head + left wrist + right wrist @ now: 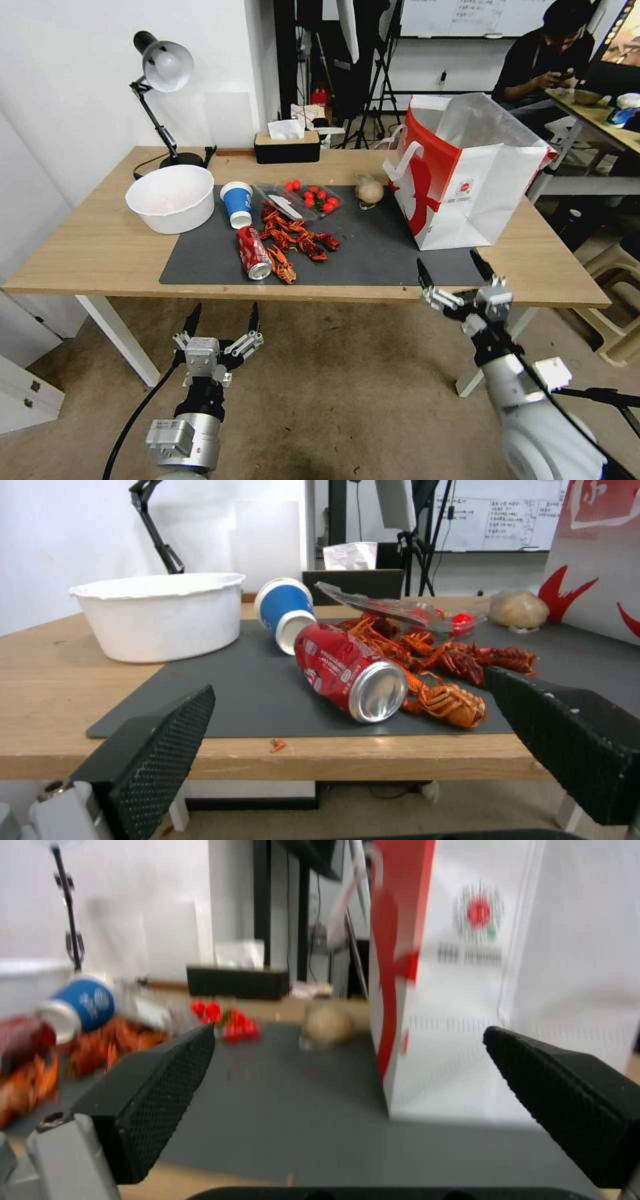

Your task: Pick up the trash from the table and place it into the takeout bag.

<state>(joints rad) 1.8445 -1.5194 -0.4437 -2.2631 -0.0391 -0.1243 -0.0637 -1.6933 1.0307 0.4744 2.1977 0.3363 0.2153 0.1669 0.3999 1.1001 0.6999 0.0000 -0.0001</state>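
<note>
Red soda can is lying on its side on the dark mat of the table, beside the blue paper cup.

From the head, the left claw is hanging off the table's near edge and the right claw's fingers are over that edge, left gripper and right gripper spread apart; the takeout bag is standing right. Left wrist view: the can's silver end is facing the lens. Right wrist view is smearing the bag's logo and the cup.

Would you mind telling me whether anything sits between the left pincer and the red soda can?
Nothing visible does. The left pincer hangs open off the table's near edge, and the red soda can lies on its side on the dark mat, base facing the pincer. The crayfish shells crowd its right side.
</note>
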